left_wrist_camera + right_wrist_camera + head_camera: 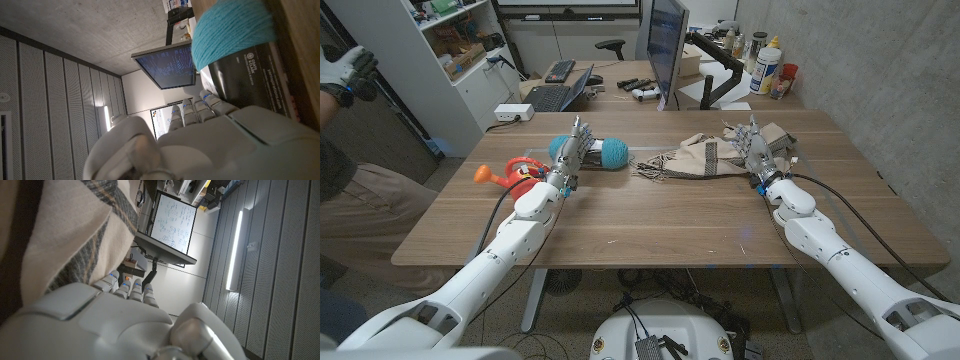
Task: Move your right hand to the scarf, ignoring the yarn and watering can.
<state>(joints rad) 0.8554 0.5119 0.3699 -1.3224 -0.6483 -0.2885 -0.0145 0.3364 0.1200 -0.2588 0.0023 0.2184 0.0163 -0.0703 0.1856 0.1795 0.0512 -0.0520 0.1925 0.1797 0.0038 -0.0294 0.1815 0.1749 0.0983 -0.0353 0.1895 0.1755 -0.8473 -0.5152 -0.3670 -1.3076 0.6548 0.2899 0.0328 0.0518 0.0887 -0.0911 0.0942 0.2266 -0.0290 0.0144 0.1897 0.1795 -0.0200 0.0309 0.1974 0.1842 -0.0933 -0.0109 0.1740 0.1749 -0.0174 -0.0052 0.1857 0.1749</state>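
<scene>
my right hand [757, 152], fingers apart and gripping nothing, stands at the scarf's [695, 157] right end, right of centre on the worktop [650, 225], its length running leftward toward the yarn [602, 151].

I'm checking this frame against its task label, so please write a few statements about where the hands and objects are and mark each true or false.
1. The right hand is at the scarf. True: in the head view it overlaps the scarf's right end, and the right wrist view shows the striped fabric right beside the fingers.
2. The left hand is by the teal yarn. True.
3. The orange watering can lies between the yarn and the scarf. False: it lies on the table's left part, left of the yarn.
4. The scarf hangs off the table's front edge. False: it lies on the tabletop, toward the far side.
5. The right hand holds the yarn. False: the yarn lies by the left hand.
</scene>
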